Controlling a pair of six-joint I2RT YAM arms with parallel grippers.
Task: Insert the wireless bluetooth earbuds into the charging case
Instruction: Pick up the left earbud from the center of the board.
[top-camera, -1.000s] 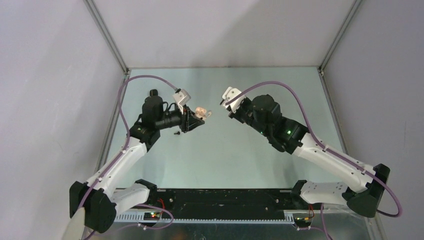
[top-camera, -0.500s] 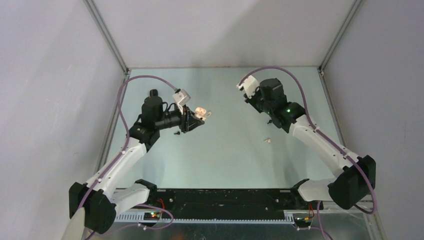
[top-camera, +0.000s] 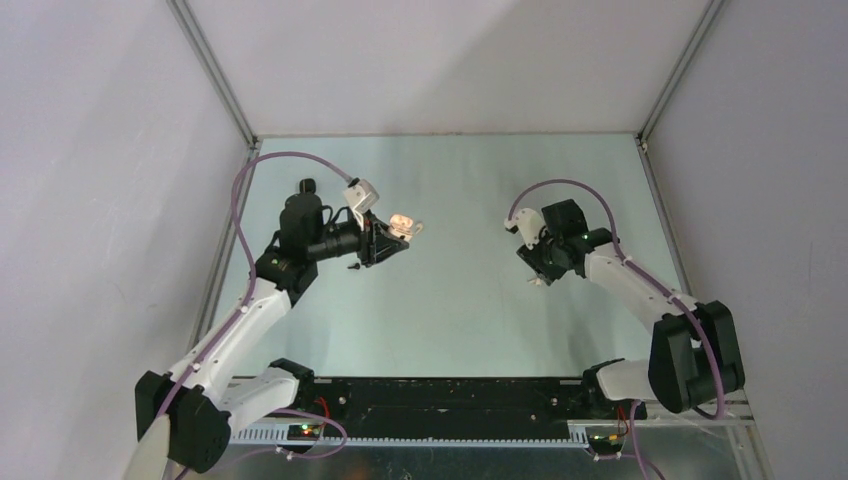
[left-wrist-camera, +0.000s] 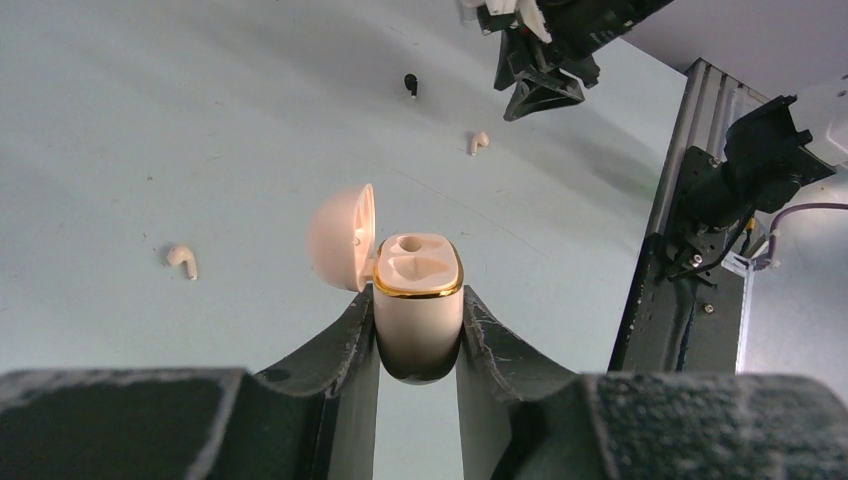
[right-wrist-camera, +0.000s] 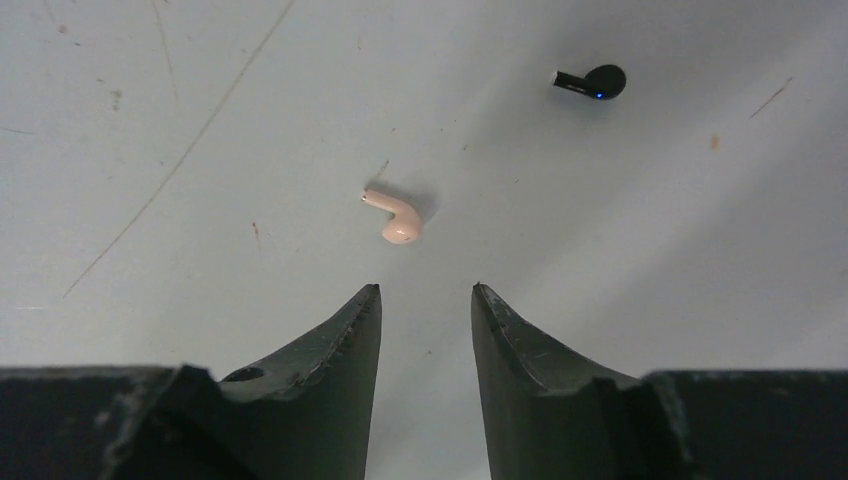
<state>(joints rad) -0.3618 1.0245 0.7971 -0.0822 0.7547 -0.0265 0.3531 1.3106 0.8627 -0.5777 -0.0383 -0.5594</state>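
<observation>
The worktop looks like pale, matt sheet metal, faintly scratched and speckled. The case is smooth, glossy cream plastic with a shiny gold band. The pale earbud and black earbud look like smooth plastic. The black fingers are matt, grainy and scuffed at the edges.

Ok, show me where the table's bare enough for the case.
Widest bare patch: table centre, between the case, the right gripper and the base rail. The far strip by the back wall looks free. Crowded: by the right gripper, a white earbud and black earbud lie close.
</observation>
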